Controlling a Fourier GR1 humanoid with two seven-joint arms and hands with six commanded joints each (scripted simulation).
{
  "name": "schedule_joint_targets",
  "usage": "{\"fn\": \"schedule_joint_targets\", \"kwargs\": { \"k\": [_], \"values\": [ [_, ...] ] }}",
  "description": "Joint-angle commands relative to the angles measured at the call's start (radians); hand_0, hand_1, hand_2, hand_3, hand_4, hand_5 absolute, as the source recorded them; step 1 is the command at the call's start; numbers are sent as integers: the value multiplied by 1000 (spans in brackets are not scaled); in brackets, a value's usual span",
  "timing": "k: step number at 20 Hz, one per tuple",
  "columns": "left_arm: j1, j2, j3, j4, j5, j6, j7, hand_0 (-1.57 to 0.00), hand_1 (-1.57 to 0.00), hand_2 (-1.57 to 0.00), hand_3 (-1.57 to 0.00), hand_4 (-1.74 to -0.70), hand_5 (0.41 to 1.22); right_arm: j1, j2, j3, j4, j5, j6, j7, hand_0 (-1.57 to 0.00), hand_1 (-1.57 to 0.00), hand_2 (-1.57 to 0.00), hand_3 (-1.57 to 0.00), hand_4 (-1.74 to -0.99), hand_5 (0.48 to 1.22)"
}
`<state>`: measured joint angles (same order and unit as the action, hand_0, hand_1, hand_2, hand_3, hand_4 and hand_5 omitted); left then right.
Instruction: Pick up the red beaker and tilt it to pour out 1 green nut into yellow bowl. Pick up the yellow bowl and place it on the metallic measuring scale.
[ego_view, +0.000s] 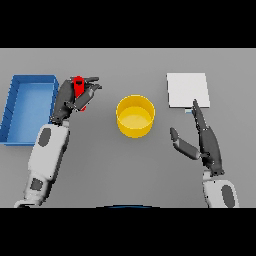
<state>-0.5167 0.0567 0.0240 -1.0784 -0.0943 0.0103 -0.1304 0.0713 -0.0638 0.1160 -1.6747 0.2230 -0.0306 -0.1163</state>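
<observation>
My left hand (69, 97) is curled round the red beaker (79, 88), which shows between its fingers and thumb, left of the yellow bowl (135, 116). The bowl stands upright at the table's middle, and I cannot make out a green nut in it. The metallic measuring scale (187, 90) is a pale square plate at the back right. My right hand (206, 141) hovers open to the right of the bowl, fingers straight and pointing toward the scale's near edge, thumb spread toward the bowl. The beaker's contents are hidden by my fingers.
A blue bin (27, 107) lies along the left side of the grey table, just beside my left forearm.
</observation>
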Motion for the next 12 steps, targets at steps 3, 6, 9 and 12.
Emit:
{"fn": "schedule_joint_targets", "kwargs": {
  "k": [3,6,9,12],
  "values": [
    [-41,25,-13,33,-23,-1,14,-1556,-1557,-1558,-1553,-1724,1138,8,-4,0,-12,6,-5,-23,1,1,1,1,-1219,661],
    [-79,60,-63,45,-85,-1,29,-1562,-1562,-1563,-1559,-1730,1134,8,-14,1,-25,12,-1,-21,1,1,1,1,-1210,664],
    [-118,112,-143,46,-175,-9,72,-1566,-1566,-1567,-1565,-1735,1120,17,-18,-1,-32,7,3,12,1,1,1,1,-1194,658],
    [-170,149,-240,51,-300,-41,141,-1569,-1569,-1569,-1568,-1738,1127,-6,-17,0,-19,11,4,33,1,1,1,1,-1183,663]
  ]
}}
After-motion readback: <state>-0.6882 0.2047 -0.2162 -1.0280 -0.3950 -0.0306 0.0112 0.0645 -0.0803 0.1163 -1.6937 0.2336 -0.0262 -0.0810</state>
